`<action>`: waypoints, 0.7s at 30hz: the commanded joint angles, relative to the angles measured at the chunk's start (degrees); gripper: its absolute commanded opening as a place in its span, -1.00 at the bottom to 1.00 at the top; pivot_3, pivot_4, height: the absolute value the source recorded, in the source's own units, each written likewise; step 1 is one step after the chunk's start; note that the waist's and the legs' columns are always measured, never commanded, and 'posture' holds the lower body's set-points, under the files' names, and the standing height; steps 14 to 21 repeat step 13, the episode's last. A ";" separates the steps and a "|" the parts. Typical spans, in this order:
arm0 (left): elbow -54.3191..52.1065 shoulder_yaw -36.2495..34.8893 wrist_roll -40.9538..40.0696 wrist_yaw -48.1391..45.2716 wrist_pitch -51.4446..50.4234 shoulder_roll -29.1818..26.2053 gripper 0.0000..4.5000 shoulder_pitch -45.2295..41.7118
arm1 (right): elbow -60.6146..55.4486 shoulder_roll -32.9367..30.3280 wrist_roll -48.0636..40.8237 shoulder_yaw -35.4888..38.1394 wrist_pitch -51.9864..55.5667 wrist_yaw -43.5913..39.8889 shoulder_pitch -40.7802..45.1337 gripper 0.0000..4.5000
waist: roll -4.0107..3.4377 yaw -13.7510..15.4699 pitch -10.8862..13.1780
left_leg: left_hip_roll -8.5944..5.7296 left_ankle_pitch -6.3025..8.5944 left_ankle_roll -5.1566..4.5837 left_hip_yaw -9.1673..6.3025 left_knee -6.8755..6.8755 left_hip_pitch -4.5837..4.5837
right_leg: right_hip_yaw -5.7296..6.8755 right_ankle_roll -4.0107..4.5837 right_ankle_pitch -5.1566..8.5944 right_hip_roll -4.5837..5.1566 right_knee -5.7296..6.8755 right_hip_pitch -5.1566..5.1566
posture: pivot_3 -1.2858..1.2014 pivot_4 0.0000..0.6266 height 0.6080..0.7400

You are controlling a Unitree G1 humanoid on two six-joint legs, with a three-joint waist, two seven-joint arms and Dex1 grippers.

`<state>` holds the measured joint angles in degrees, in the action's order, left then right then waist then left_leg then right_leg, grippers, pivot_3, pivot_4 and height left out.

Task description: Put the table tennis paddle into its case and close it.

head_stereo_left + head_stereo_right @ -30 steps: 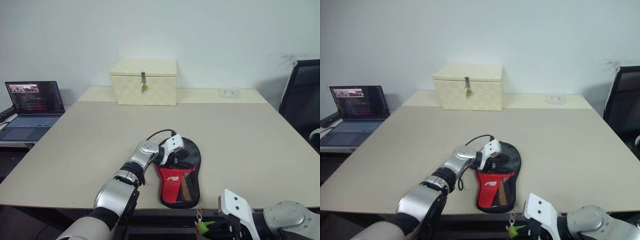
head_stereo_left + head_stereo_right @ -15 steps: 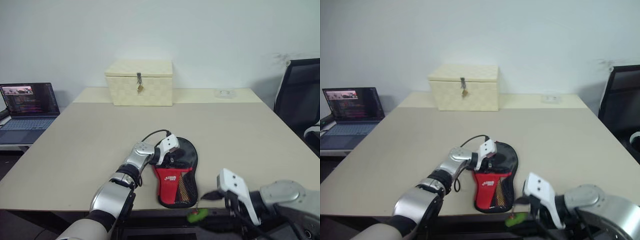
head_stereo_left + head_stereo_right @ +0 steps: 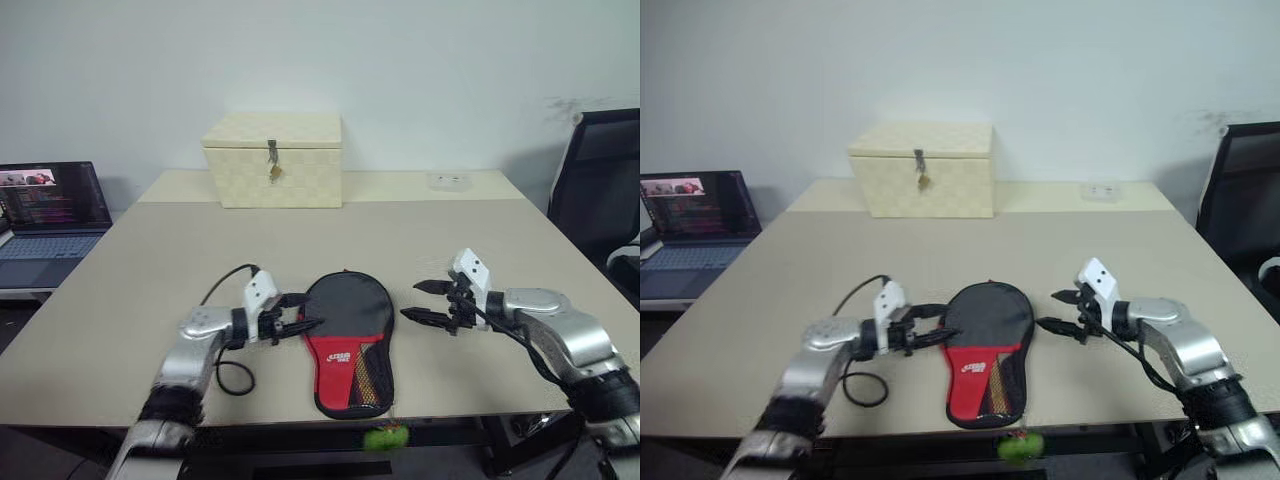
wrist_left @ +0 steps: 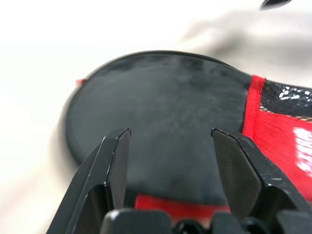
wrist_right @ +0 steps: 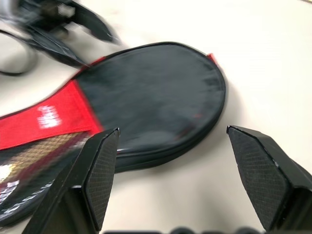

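The case lies flat near the table's front edge, its black round part to the rear and its red mesh part with the white logo to the front. Its green charm hangs just below the table edge. The table tennis paddle is hidden. My left gripper hovers open just left of the case, pointing at the black part. My right gripper stands open a little to the right of the case. Neither gripper holds anything.
A cream woven box with a metal latch stands at the back of the table. A small clear object lies at the back right. An open laptop sits on a side surface to the left, and a black chair stands to the right.
My left gripper has drawn off the case to the left. My right gripper has let go of the green charm, opened, and risen from the table's front edge to beside the case.
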<state>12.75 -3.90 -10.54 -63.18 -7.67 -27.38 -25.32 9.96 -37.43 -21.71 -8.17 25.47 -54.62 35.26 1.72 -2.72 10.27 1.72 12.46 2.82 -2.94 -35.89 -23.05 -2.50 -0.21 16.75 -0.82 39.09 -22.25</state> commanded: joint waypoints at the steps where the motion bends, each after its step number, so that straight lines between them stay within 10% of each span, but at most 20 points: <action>1: -13.16 -3.54 -3.30 6.15 -6.92 -1.54 0.28 4.52 | 7.36 0.49 2.13 1.95 -7.03 -3.15 3.71 0.71 | -0.04 0.30 0.06 | -0.01 0.00 0.00 -0.01 -0.02 0.00 | 0.01 0.00 0.00 0.01 0.00 0.01 | 0.03 -0.52 1.00; 21: -16.87 -5.10 -5.51 13.99 -11.64 -5.09 0.28 5.17 | 19.19 -2.55 7.91 5.15 -12.29 -4.16 7.42 0.71 | -0.28 0.98 0.25 | -0.06 -0.01 0.00 0.03 -0.08 0.08 | 0.01 -0.08 0.02 0.00 -0.01 0.11 | 0.03 -0.52 1.00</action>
